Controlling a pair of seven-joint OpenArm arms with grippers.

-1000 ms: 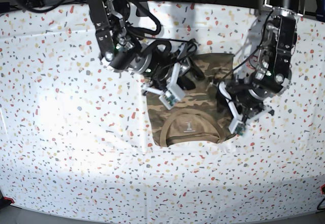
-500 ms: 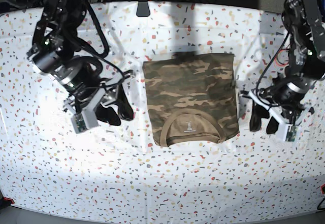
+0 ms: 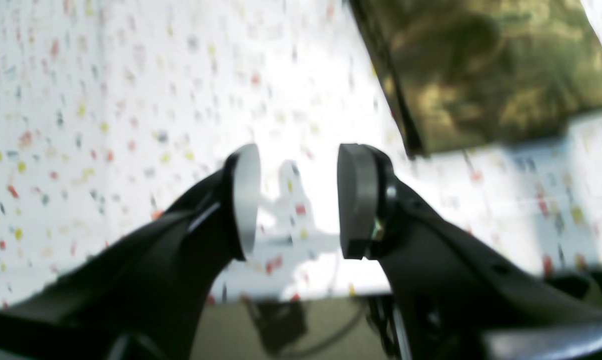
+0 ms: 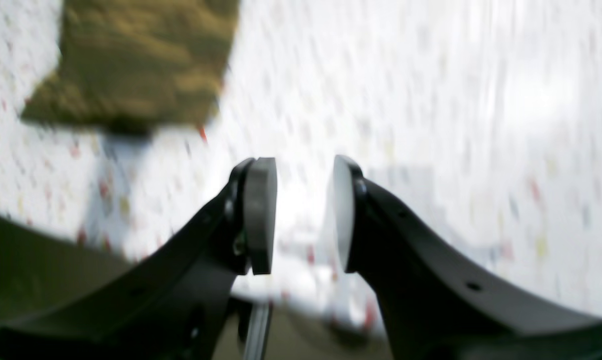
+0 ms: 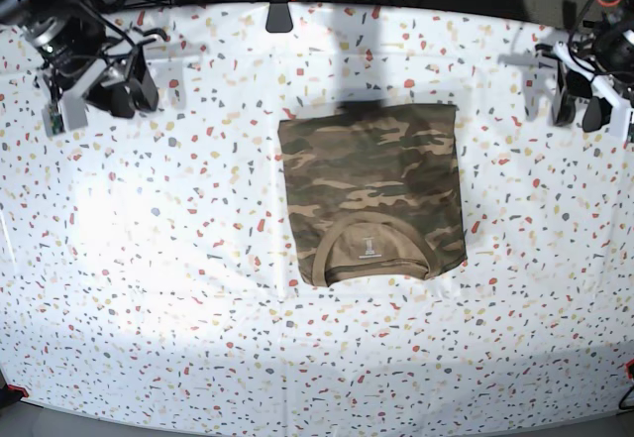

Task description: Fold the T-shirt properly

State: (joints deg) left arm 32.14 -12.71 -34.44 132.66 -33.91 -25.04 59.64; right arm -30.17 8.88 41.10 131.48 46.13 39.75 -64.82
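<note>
The camouflage T-shirt (image 5: 371,184) lies flat in the middle of the table, folded into a neat rectangle. Its tan collar (image 5: 376,256) and white neck label (image 5: 368,247) face the near edge. My left gripper (image 5: 577,108) is open and empty, raised at the far right, well away from the shirt. My right gripper (image 5: 136,95) is open and empty, raised at the far left. In the left wrist view the gripper (image 3: 298,200) hangs over bare cloth, with the shirt (image 3: 480,75) at the upper right. In the right wrist view the gripper (image 4: 303,215) has the shirt (image 4: 141,65) at the upper left.
A white tablecloth with coloured speckles (image 5: 178,288) covers the whole table. A small dark clip (image 5: 280,16) sits at the far edge. Cables and dark equipment lie beyond the far edge. The table's near edge runs along the bottom of the base view.
Both arms have drawn back and up from beside the shirt to the table's far corners. The shirt lies as it did half a second ago.
</note>
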